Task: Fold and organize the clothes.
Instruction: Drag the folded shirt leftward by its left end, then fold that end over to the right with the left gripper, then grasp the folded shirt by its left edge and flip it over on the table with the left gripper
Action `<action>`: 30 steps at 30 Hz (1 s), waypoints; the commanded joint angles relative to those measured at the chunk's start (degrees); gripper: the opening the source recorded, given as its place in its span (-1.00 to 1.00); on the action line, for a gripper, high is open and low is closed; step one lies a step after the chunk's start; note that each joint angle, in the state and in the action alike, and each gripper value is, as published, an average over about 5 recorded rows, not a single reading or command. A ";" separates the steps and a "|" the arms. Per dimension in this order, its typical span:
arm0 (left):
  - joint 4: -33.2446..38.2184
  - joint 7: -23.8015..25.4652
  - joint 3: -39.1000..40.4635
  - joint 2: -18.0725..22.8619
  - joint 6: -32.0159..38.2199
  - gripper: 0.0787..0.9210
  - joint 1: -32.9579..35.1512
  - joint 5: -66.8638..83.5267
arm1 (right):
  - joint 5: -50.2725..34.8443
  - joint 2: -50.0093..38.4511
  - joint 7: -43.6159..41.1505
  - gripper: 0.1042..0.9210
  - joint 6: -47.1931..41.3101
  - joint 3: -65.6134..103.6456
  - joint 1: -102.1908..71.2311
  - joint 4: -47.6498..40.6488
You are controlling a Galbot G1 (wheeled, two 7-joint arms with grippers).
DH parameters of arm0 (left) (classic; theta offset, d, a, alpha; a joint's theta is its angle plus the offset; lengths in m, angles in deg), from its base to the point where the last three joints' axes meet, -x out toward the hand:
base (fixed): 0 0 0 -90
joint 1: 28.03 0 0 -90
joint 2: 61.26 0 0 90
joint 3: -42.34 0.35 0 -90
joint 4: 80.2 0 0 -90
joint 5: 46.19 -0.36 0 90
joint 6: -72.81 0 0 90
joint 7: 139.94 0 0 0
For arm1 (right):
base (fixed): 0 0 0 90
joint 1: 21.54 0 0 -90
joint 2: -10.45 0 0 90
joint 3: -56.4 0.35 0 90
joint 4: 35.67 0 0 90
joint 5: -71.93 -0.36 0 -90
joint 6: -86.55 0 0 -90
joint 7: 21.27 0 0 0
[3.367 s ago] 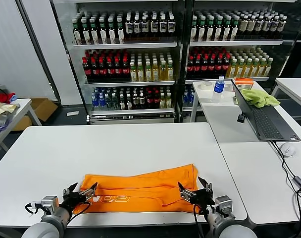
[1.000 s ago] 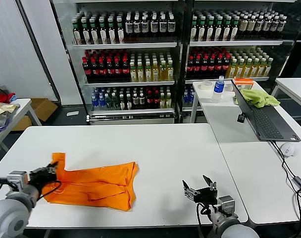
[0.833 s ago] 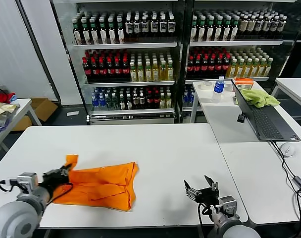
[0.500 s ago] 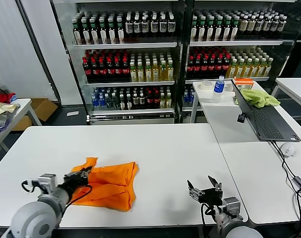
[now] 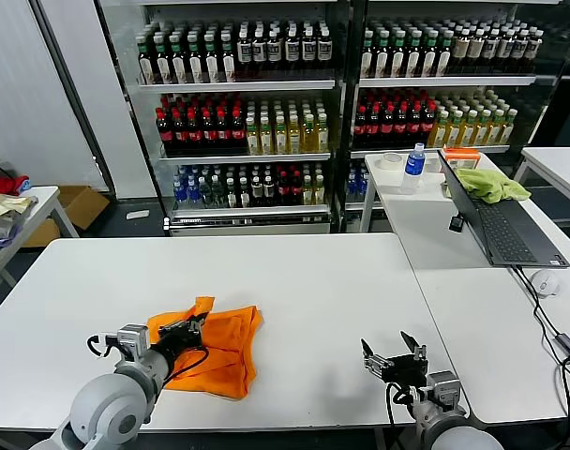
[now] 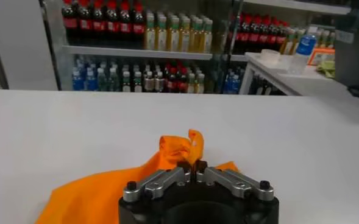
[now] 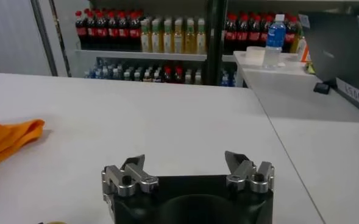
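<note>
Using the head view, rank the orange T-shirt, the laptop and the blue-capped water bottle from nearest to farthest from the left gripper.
1. Orange T-shirt: pinched in the left gripper, on the near table toward the robot's left.
2. Water bottle: at the far end of the side table, to the left of the laptop's back end.
3. Laptop: open on that side table, off to the robot's right.
</note>
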 commanded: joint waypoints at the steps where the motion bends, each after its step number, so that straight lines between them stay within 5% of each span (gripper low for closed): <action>1: -2.23 0.20 4.01 1.72 -0.21 -0.95 -3.26 0.45 | 0.00 -0.06 0.06 0.76 -0.07 0.18 -0.12 -0.06; 9: -4.43 2.97 5.87 4.91 1.34 -0.89 -3.30 1.19 | 0.02 -0.31 0.10 0.76 -0.11 -0.25 0.29 -0.41; 17: -1.42 8.70 5.85 8.98 10.41 -0.41 -0.35 -0.96 | -0.03 -0.51 0.00 0.76 -0.22 -0.20 0.40 -0.21; 23: -0.86 9.97 -3.12 3.22 12.48 0.00 1.47 -2.64 | -0.02 -0.63 -0.08 0.76 -0.18 -0.51 1.11 0.02; 30: -9.69 12.15 -15.72 -2.47 13.14 0.47 10.62 -11.46 | 0.02 -0.38 -0.33 0.76 -0.05 -0.81 2.28 0.39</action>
